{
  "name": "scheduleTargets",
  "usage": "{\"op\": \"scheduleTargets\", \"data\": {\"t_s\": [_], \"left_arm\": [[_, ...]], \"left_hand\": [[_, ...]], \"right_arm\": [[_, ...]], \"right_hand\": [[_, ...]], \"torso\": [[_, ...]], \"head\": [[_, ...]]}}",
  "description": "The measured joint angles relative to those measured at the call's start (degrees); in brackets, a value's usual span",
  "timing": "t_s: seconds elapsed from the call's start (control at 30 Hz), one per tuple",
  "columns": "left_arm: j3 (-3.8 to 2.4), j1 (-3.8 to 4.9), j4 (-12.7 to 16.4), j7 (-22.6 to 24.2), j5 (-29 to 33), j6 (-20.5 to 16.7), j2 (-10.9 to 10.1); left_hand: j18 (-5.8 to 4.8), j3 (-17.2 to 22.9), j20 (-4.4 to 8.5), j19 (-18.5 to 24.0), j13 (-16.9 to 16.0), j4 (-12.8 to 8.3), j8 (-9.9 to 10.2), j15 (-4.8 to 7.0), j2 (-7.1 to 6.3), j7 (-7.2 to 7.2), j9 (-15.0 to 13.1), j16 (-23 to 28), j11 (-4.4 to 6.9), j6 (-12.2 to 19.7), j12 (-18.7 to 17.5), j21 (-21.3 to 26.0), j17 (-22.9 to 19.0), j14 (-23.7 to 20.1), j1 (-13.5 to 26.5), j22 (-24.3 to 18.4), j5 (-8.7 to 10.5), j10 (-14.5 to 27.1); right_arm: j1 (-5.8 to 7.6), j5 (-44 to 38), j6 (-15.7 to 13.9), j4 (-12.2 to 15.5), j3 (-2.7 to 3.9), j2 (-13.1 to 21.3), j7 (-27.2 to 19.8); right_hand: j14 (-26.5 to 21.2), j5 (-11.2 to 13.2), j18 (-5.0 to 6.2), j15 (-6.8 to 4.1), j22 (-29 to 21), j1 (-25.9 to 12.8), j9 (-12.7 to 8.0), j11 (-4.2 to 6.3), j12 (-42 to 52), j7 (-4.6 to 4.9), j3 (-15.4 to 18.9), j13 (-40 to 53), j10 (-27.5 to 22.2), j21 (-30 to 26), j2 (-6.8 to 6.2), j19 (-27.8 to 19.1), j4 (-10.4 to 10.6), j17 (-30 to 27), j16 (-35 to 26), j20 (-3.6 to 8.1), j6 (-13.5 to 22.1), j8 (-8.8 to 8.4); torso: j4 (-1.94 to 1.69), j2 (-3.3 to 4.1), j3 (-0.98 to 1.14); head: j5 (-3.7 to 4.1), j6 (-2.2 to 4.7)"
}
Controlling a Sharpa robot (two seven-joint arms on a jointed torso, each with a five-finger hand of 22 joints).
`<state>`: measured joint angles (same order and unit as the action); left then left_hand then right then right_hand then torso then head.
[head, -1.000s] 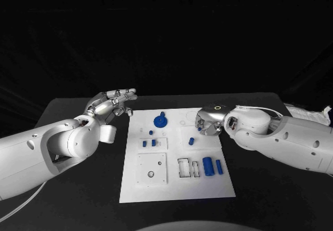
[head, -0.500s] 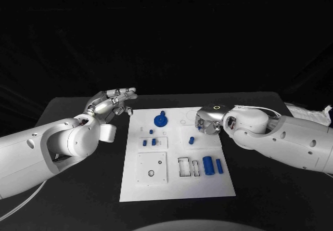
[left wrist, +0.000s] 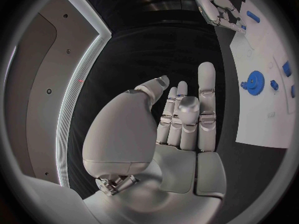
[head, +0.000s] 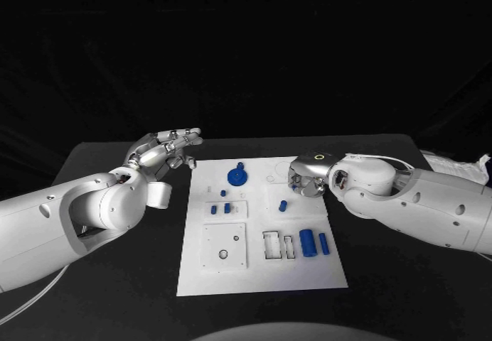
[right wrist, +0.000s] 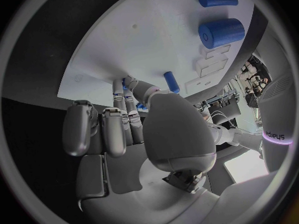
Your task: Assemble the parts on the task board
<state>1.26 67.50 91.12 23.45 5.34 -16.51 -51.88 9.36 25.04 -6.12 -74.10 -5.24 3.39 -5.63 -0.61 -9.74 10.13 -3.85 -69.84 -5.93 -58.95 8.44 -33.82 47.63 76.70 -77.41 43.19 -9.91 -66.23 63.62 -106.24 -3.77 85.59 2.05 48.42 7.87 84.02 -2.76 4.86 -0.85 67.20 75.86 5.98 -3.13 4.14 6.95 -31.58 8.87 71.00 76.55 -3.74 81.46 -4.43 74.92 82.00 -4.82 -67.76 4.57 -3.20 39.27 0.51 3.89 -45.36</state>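
- Where the white task board point(head: 262, 241) lies in the middle of the black table point(head: 410, 284), the left hand point(head: 164, 149) hovers off its far left corner, clear of the board, fingers apart and lightly curled, holding nothing.
- On the wrist camera the same left hand point(left wrist: 181, 119) shows a bare palm with the fingers raised side by side.
- Over the board's far right part, the right hand point(head: 308, 181) hangs with its fingers pointing down; whether they pinch anything, I cannot tell.
- Just beside those fingertips, a small blue peg point(head: 282, 207) lies on the board.
- Near the board's far edge sits a blue gear point(head: 237, 177).
- Two small blue pieces point(head: 220, 209) stand on an oblong white plate below the gear.
- Toward the board's right side lie a thick blue cylinder point(head: 306, 244) and a thinner blue rod point(head: 324, 245), side by side.
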Motion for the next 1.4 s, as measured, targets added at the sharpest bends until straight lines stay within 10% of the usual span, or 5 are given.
{"op": "scheduleTargets", "data": {"t_s": [0.8,1.4], "left_arm": [[0.0,0.0,-0.35,-0.2,0.0,-0.01,-0.04],[0.01,-0.03,-0.54,-0.3,0.0,-0.01,-0.04]], "left_hand": [[-0.01,-0.32,0.0,0.0,0.01,-0.32,0.0,-0.22,0.0,0.29,0.07,0.0,-0.1,0.93,0.43,0.34,-0.29,-0.22,0.0,-0.33,0.0,0.93],[-0.01,-0.47,0.0,0.0,0.02,-0.47,0.0,-0.22,0.0,0.29,0.06,0.0,-0.09,0.93,0.43,0.34,-0.28,-0.21,0.0,-0.32,0.0,1.33]], "right_arm": [[-0.43,-0.06,-2.92,3.06,0.29,2.27,0.65],[0.06,0.44,-3.96,14.07,2.0,5.14,1.01]], "right_hand": [[0.0,-0.02,0.0,0.01,0.2,0.31,0.05,-0.09,-0.44,0.21,-0.15,-0.28,0.07,0.0,0.29,-0.01,-0.17,-0.01,0.0,0.0,-0.19,-0.14],[0.0,0.0,0.0,0.01,0.34,0.3,0.11,-0.1,-0.44,0.0,-0.13,-0.38,0.1,0.0,0.26,-0.01,-0.17,-0.02,0.0,0.0,-0.39,-0.18]], "torso": [[0.01,-0.04,-0.01],[0.03,-0.04,0.0]], "head": [[0.1,0.04],[-0.43,0.23]]}}
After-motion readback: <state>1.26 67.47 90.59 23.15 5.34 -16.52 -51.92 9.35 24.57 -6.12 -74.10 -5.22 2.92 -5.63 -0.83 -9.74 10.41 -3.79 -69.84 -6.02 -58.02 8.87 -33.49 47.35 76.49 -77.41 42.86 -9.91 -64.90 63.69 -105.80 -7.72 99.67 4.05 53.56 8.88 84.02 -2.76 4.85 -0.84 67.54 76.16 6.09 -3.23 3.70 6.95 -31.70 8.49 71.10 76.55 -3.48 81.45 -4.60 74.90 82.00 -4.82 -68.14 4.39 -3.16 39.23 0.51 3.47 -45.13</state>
